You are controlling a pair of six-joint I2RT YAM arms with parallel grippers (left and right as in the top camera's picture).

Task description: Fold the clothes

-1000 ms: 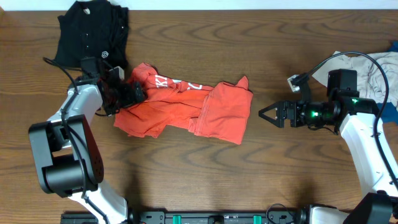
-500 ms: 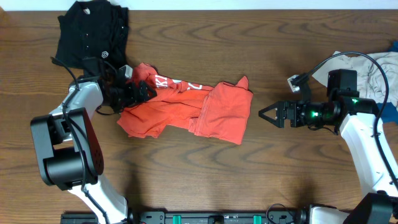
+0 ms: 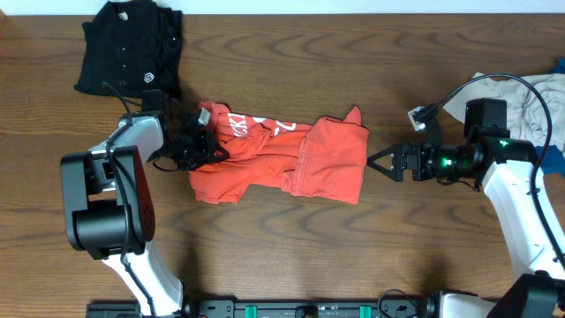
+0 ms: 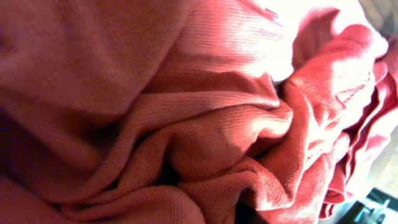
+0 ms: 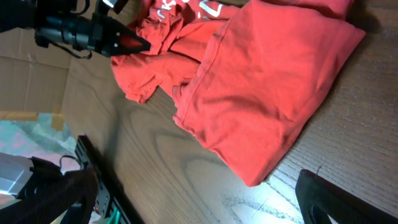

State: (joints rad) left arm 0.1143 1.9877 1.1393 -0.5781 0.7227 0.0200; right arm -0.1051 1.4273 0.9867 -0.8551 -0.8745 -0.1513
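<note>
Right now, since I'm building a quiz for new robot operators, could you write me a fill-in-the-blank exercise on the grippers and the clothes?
1. The left gripper is ___ on the red-orange T-shirt.
2. The right gripper holds nothing, and its jaws stand ___.
3. The T-shirt's printed lettering is ___.
4. The black shirt lies apart from both grippers on the ___ table.
Missing words: shut; open; white; wooden.

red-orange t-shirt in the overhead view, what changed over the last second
The left gripper shut its jaws on the left end of the crumpled red-orange T-shirt and dragged it right, toward the right gripper. The right gripper stayed open and still; the black buttoned shirt did not move.
</note>
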